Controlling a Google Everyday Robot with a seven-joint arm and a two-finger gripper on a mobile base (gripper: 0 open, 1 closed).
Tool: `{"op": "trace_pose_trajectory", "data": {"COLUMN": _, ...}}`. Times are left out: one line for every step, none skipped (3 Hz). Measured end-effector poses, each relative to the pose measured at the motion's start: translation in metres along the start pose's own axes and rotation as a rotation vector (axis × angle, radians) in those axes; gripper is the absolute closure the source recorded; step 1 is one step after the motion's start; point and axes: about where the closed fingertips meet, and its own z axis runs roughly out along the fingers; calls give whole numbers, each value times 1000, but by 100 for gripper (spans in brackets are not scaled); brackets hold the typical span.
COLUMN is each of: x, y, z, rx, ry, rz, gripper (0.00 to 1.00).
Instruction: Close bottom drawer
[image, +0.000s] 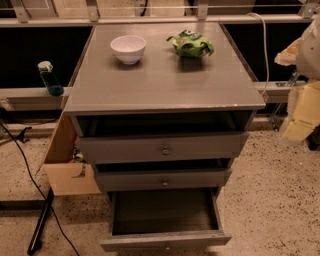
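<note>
My tool (299, 120) is the pale, blurred shape at the right edge of the frame, level with the desk (160, 80) top and well apart from every drawer. I cannot tell whether it is open or closed, and it holds nothing that I can see.

Moving left and down from it, the bottom drawer (165, 239) sits at the bottom centre of the frame. It is pulled far out, with its dark inside bare and its low grey front nearest the camera. The middle drawer (162, 179) and top drawer (162, 148) fronts sit further back above it.

I judge that I am at the approach step, with no contact made and the closing not begun. Next I need to bring the tool down and left to the face of that low front, near its centre, and push straight back along the runners. An off-centre push could skew the drawer and jam it.

The white bowl (128, 48) and green bag (190, 43) on the desk are well out of my path.
</note>
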Motion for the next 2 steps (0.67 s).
{"op": "trace_pose_trajectory", "data": {"x": 0, "y": 0, "z": 0, "rx": 0, "ry": 0, "rz": 0, "gripper": 0}}
{"op": "trace_pose_trajectory", "data": {"x": 0, "y": 0, "z": 0, "rx": 1, "ry": 0, "rz": 0, "gripper": 19}}
